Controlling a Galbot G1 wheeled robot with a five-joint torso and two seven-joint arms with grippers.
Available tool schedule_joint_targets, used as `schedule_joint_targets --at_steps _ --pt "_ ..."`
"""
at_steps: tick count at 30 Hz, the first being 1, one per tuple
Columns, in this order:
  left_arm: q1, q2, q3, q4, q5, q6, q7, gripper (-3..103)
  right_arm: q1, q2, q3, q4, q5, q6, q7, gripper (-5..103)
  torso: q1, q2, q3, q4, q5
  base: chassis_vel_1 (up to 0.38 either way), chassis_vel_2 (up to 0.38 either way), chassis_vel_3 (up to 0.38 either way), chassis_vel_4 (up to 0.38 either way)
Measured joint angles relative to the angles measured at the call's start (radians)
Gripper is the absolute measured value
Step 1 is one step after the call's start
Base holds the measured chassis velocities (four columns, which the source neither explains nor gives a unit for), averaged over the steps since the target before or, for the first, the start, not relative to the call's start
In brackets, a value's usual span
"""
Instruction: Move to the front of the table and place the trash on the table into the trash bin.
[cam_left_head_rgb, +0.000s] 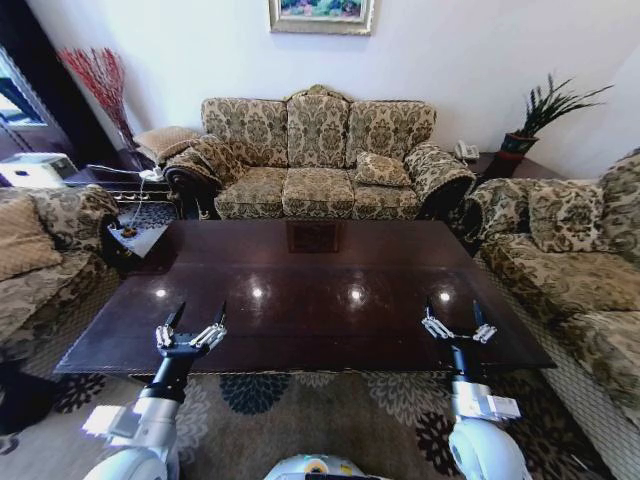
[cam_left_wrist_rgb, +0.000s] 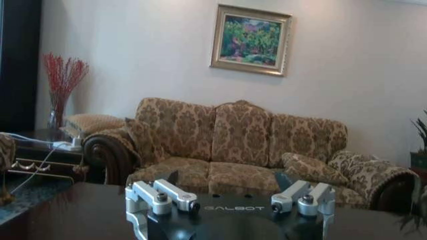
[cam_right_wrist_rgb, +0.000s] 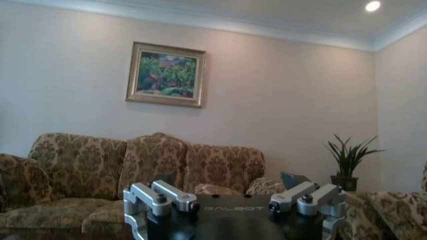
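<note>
The dark glossy table (cam_left_head_rgb: 310, 290) lies straight ahead, its top reflecting ceiling lights. My left gripper (cam_left_head_rgb: 200, 312) hovers open over the table's near left edge with nothing between its fingers. My right gripper (cam_left_head_rgb: 454, 312) hovers open over the near right edge, also holding nothing. The left wrist view shows the left gripper (cam_left_wrist_rgb: 228, 180) open above the table (cam_left_wrist_rgb: 67, 210). The right wrist view shows the right gripper (cam_right_wrist_rgb: 230, 180) open, facing the sofa. A dark object, perhaps the trash bin (cam_left_head_rgb: 135, 238), stands on the floor by the table's near left corner. The trash is out of view.
A patterned sofa (cam_left_head_rgb: 318, 150) stands behind the table, with armchairs at the left (cam_left_head_rgb: 40, 240) and right (cam_left_head_rgb: 570, 260). A side table with red branches (cam_left_head_rgb: 100, 80) is at the back left and a potted plant (cam_left_head_rgb: 530, 125) at the back right. A floral carpet (cam_left_head_rgb: 300, 400) lies under me.
</note>
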Motion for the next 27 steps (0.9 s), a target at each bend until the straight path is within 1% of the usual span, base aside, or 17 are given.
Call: schedule_joint_targets --at_steps 27 --pt "-0.002 0.001 -0.006 0.0 -0.005 0.003 0.004 96 0.0 0.0 0.0 0.0 0.0 0.0 0.0 100 0.0 0.0 0.0 0.0 0.0 0.0 0.0 0.0 0.0"
